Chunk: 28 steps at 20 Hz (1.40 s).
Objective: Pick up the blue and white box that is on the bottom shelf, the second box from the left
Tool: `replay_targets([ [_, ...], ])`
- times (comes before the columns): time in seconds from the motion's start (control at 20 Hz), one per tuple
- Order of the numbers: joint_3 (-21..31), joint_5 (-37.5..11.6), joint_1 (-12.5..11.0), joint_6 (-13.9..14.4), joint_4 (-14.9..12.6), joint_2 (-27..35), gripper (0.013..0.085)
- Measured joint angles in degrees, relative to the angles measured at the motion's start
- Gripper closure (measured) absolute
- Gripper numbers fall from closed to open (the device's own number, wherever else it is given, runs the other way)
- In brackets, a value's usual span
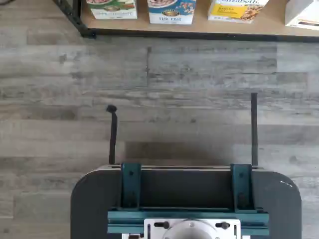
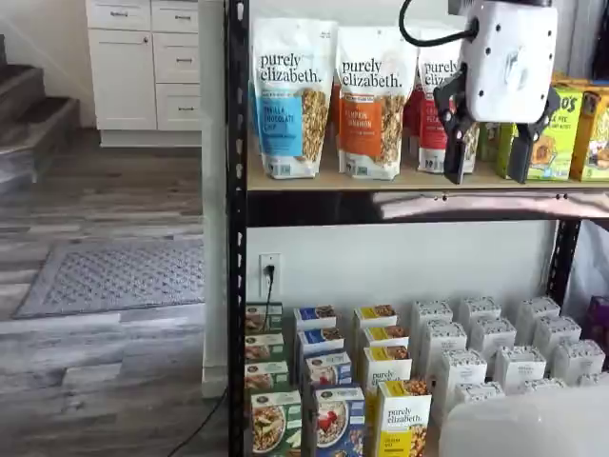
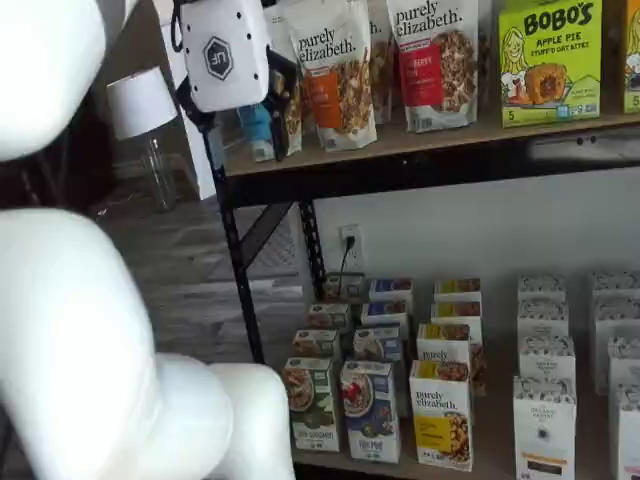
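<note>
Clearly we have a long descent ahead: our gripper [image 2: 490, 176] hangs up at the tan board tier [image 2: 381, 181], fingers plainly apart and holding nothing, while the blue and white box [image 2: 338, 422] stands far below at the front of the bottom shelf [image 3: 480, 440]. It sits just beside the green carton [image 2: 276, 424] on one side and the yellow carton [image 2: 402, 424] on the other, with more cartons of its own kind lined up behind it. The likeliest slip, we judge, is a finger landing on a neighbour or wedging between two cartons, since the gaps look slim; a slightly off-centre approach could tip the box or take the wrong colour. Dropping straight down, we would meet only open floor, as we are already out in front of the rack. Open room lies in front of the rack, over the grey plank floor [image 1: 159, 94], so going down first and coming in low from the front looks safest.
</note>
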Motion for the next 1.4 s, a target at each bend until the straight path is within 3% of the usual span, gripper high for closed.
replay_targets([
  [0.2, 0.9, -1.6, -2.0, -1.2, 2.0, -0.9, 0.0130],
  [0.6, 1.5, -2.5, -2.1, -1.5, 1.5, -0.8, 0.0130],
  [1.4, 14.3, -14.7, 4.3, 4.1, 0.7, -0.2, 0.0130],
])
